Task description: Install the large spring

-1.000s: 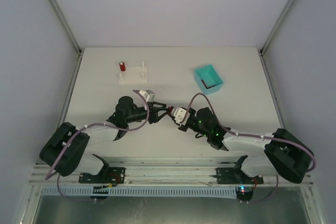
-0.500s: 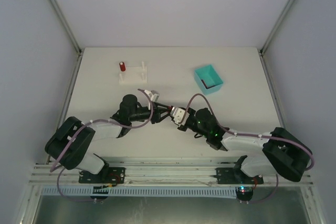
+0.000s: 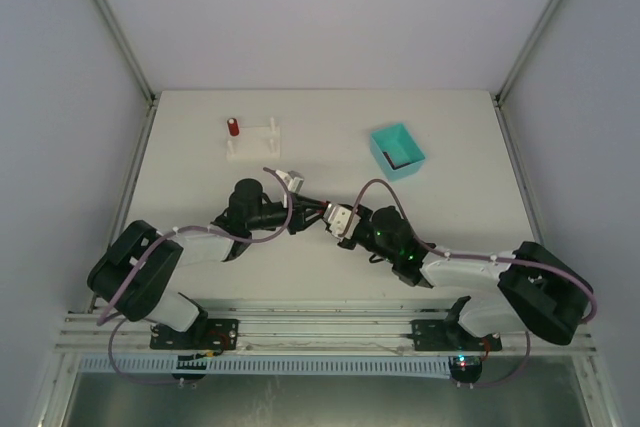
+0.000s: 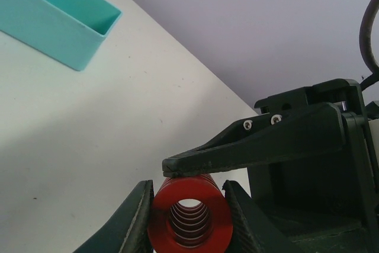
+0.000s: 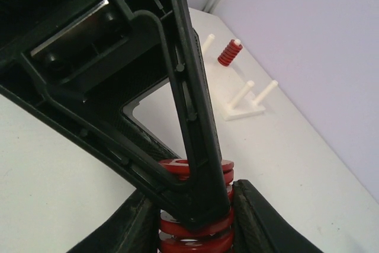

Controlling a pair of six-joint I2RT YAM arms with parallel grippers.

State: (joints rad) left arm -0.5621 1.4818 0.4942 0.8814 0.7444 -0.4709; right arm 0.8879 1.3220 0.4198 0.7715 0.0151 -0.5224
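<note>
Two grips, one part: the large red coil spring (image 4: 189, 220) is held over the middle of the counter (image 3: 450, 217), between the two arms, with the jaws of both around it.
Left gripper (image 3: 312, 209): its jaws are closed right down on the spring's coils. Its wrist view looks straight down the bore, with a finger on each side.
Right gripper (image 5: 195, 226): its jaws are only a little apart and around the same spring, but they're starting to open.
What changed: a second ago the left jaws stood wider. They've since come together, and that arm nudged in toward the right one. The right jaws have barely budged.
What it means: it looks like a hand-over to me. The left has its hold now, so I'd guess the right can let go. The spring isn't on any peg yet, so the install is still to come.
White peg stand (image 3: 252, 139): it sits back-left on the counter, well apart from the grippers. A small red spring (image 3: 232, 127) sits on its left peg and the other pegs are bare.
Teal plastic bin (image 3: 397, 150): it's back-right with an open top. There's a dark streak inside by the near wall, and I can't tell what it is. The left wrist view shows only the bin's walls, no contents.
</note>
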